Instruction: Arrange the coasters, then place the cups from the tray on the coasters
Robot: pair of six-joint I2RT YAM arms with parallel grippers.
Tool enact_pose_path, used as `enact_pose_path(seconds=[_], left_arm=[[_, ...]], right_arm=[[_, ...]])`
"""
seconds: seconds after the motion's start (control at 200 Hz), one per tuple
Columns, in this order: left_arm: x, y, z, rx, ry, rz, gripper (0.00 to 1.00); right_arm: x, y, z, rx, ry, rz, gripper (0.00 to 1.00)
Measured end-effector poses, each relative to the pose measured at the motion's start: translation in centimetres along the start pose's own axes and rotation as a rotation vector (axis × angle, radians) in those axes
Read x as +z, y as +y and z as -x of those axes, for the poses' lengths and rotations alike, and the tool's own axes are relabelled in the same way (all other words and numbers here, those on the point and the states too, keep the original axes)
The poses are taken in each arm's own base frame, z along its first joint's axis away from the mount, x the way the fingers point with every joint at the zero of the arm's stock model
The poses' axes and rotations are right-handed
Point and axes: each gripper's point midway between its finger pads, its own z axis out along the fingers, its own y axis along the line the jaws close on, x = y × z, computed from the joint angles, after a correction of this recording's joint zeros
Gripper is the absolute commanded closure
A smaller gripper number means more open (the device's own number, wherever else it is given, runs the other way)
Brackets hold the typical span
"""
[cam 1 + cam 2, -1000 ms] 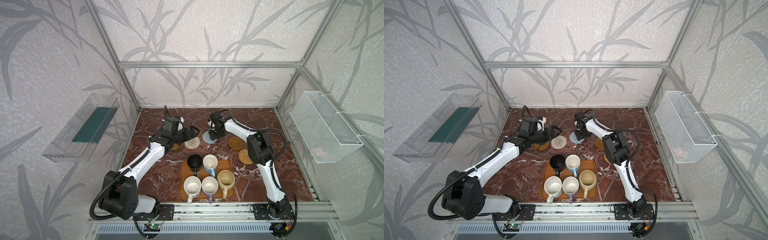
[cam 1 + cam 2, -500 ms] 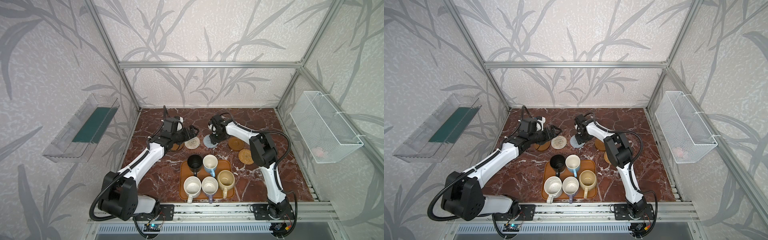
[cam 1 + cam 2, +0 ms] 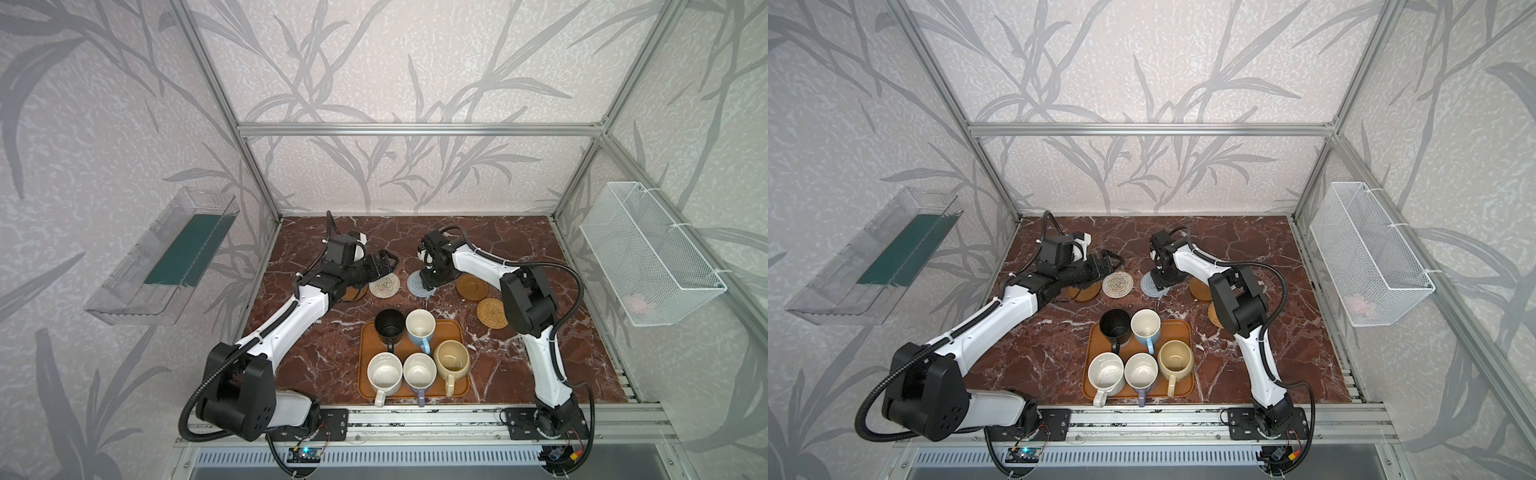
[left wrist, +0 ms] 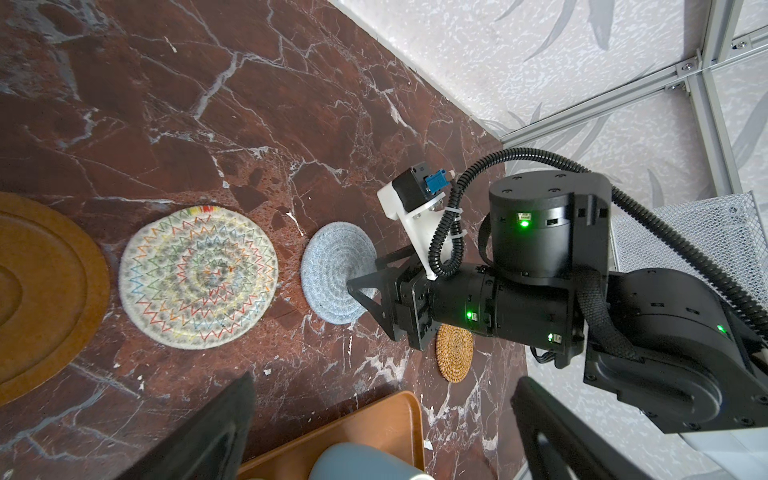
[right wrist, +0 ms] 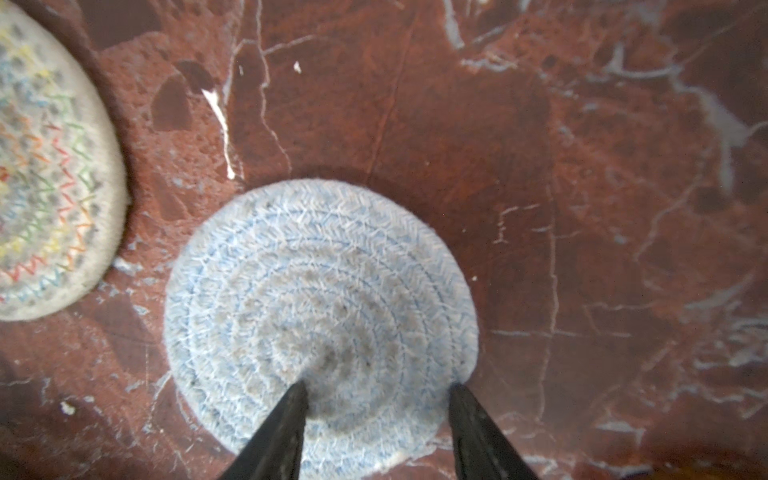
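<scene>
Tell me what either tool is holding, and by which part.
Nothing is held. The left tool is open and empty; the right tool stands open over the blue-grey coaster, which lies flat on the table.

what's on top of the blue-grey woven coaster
Only the right end effector: its two spread fingertips rest on the blue-grey woven coaster, one near the middle, one at the rim. The weave beneath the tips is covered; the rest is bare.

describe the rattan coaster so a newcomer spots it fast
Find the orange-brown tray of mugs. Off its far right corner, by the right arm, lies the rattan coaster. It alone is golden coiled cane; its neighbours are smooth wood or rope.
</scene>
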Motion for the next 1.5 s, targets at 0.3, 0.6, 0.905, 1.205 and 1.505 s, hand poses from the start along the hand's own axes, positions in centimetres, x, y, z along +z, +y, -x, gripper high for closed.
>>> enact_pose_path(seconds=[0.3,0.6,0.905,1.205,1.505], left_arm=[[0.0,-0.1,-0.1,0.000,0.005,-0.005,0.01],[0.0,-0.1,-0.1,0.000,0.005,-0.004,0.01],[-0.9,-0.5,-0.1,0.005,-0.006,-0.006,0.01],[-2.5,-4.0,-0.6,0.041,0.037,-0.078,0.01],[-4.1,-6.3,-1.9,0.054,0.105,-0.143,0.01]], right_arm=[[-0.2,0.0,-0.8,0.015,0.017,-0.002,0.39],[-1.4,-0.3,-0.6,0.016,0.023,-0.028,0.19],[-11.2,-0.5,0.4,0.042,-0.197,-0.053,0.01],[-18.0,-1.5,-2.8,0.118,-0.370,-0.079,0.01],[-17.4,-3.0,-7.1,0.228,-0.400,-0.080,0.01]])
